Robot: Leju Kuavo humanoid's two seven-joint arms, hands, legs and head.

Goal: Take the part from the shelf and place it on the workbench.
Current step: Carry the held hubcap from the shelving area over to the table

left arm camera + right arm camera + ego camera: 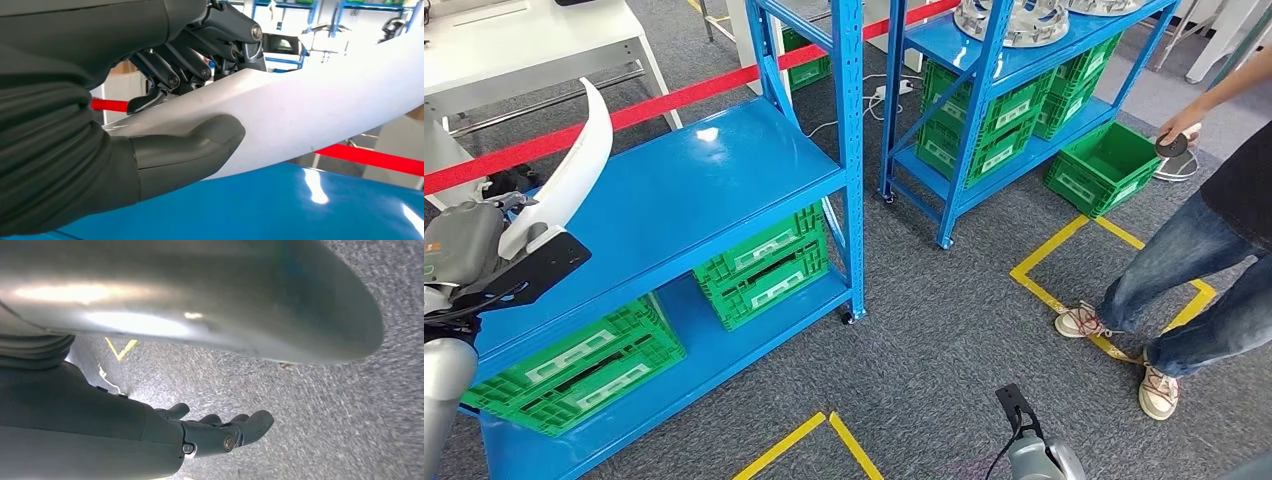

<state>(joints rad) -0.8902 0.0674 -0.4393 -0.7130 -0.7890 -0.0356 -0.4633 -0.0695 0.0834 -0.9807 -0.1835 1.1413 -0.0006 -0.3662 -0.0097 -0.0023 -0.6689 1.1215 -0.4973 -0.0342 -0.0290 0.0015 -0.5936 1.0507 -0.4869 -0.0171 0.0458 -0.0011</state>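
1. Your left hand is grasping the part, the long curved white piece. In the left wrist view the thumb presses one face and the dark fingers wrap the other.
2. The part is off the shelf: head view shows it lifted above the blue top board at the shelf's left end, tip pointing up. So the pick looks done.
3. Your right hand hangs low over the grey carpet, holding nothing, fingers loosely extended. The view is turned and dim, so treat that as probable.
4. What's left: carry and place. A white table sits behind the red barrier tape, upper left in the head view. I can't confirm it's the workbench.
5. A person stands on your right near the second rack, holding a small round dark object. Mind them if you turn.
6. Watch the long tip against the shelf upright when you swing away.
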